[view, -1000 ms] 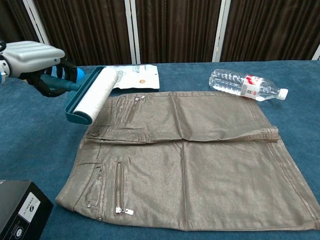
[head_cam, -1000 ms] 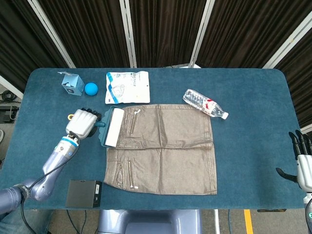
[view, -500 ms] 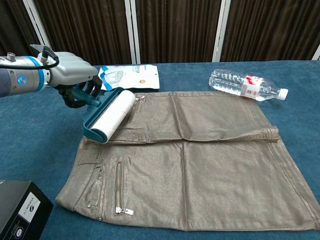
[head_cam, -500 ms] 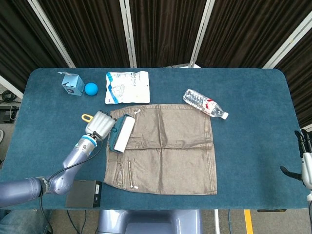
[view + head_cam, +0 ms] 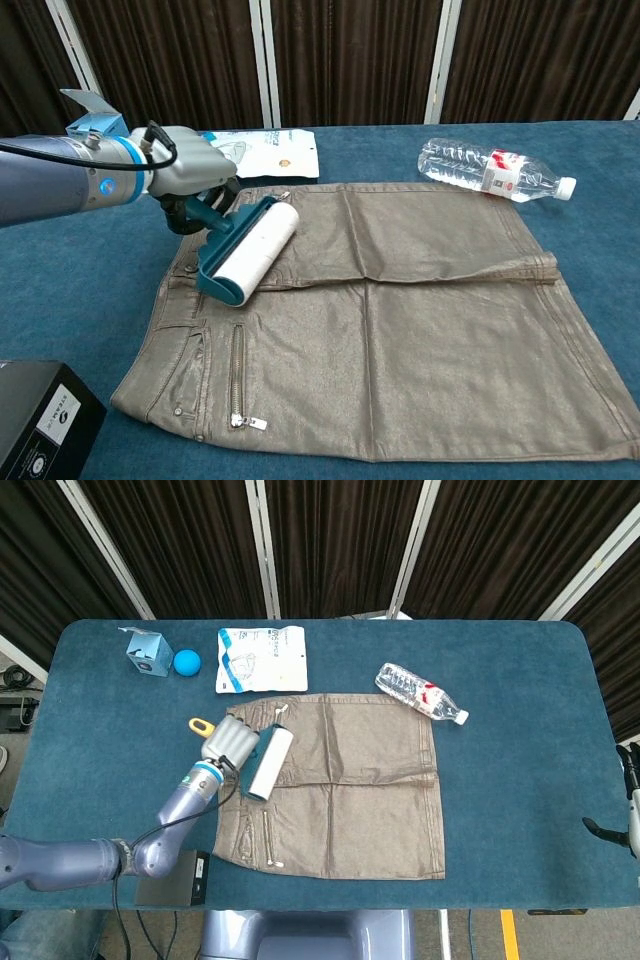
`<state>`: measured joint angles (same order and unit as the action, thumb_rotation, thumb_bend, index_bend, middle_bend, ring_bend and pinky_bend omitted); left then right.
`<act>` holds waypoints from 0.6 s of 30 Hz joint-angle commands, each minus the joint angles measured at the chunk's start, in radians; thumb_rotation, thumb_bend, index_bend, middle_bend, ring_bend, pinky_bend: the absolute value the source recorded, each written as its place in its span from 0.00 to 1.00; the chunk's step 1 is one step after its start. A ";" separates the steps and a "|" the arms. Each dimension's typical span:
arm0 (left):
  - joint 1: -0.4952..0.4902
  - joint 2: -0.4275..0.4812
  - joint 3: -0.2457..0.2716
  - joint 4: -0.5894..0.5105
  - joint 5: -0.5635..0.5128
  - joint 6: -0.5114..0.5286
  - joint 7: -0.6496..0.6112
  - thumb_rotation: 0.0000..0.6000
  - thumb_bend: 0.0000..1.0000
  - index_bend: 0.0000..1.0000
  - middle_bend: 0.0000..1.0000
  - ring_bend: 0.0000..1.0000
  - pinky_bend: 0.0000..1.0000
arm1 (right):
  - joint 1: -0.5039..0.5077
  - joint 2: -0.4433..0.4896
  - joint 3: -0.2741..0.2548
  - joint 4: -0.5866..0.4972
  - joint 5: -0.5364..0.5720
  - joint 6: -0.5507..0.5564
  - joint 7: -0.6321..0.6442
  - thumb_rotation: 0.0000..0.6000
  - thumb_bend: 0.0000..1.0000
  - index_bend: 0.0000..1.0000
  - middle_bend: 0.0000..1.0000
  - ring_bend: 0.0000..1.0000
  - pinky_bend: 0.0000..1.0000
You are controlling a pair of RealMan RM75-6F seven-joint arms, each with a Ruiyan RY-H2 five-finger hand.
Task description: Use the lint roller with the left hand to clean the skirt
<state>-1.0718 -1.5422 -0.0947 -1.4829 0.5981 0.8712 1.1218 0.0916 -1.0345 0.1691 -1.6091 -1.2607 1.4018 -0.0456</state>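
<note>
The left hand is wrapped around the teal handle of the lint roller, whose white drum lies just off the hand toward 4 o'clock in the chest view, resting on the skirt near the waistband end. In the head view the same hand sits at the skirt's left edge with the roller at its 3 o'clock, slanted across the fabric.

Of the right hand, only a sliver shows at the frame's right edge, well apart from everything; whether it is open or closed cannot be told.

Around the skirt on the blue table: a white printed pouch at 12 o'clock from the left hand, a blue ball and a small blue carton at 11 o'clock, a clear water bottle lying near the skirt's far right corner, and a black box at 7 o'clock by the near edge. None of these lies on the skirt.

The skirt is spread flat, grey-brown with a dull sheen, creased across its middle, with zipped pockets near the waistband.
</note>
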 commanded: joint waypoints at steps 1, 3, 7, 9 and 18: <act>-0.033 -0.040 0.005 0.006 -0.023 0.011 0.031 1.00 0.64 0.52 0.44 0.37 0.43 | -0.001 0.002 0.000 0.002 0.005 -0.004 0.005 1.00 0.00 0.00 0.00 0.00 0.00; -0.055 -0.066 0.003 0.001 -0.029 0.021 0.049 1.00 0.64 0.52 0.44 0.37 0.44 | -0.002 0.003 0.001 0.004 0.008 -0.004 0.008 1.00 0.00 0.00 0.00 0.00 0.00; -0.104 -0.119 0.005 -0.009 -0.063 0.057 0.101 1.00 0.64 0.53 0.44 0.38 0.44 | -0.005 0.006 0.002 0.005 0.009 -0.001 0.017 1.00 0.00 0.00 0.00 0.00 0.00; -0.131 -0.140 0.006 -0.017 -0.074 0.073 0.134 1.00 0.64 0.53 0.44 0.38 0.44 | -0.007 0.007 0.003 0.007 0.013 0.000 0.020 1.00 0.00 0.00 0.00 0.00 0.00; -0.242 -0.243 -0.010 -0.047 -0.093 0.140 0.254 1.00 0.64 0.54 0.45 0.38 0.44 | -0.014 0.012 0.005 0.009 0.020 0.008 0.029 1.00 0.00 0.00 0.00 0.00 0.00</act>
<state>-1.2909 -1.7581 -0.0983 -1.5254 0.5115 0.9923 1.3572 0.0775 -1.0228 0.1743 -1.6000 -1.2406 1.4091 -0.0166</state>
